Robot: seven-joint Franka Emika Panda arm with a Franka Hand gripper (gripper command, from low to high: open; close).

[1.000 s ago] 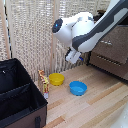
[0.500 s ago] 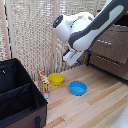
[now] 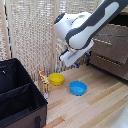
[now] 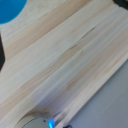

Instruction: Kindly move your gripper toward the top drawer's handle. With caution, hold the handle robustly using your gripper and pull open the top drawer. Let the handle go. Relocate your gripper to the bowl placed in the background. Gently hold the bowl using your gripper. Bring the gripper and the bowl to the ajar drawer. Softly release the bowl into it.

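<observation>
Gripper hangs above wooden table top, jaws open. Yellow bowl beside blue bowl. Top drawer behind arm.

Bulky white arm with dark grey joint bands; rounded glossy shells

Pale wooden table top, woven beige screen behind, diffuse light.
</observation>
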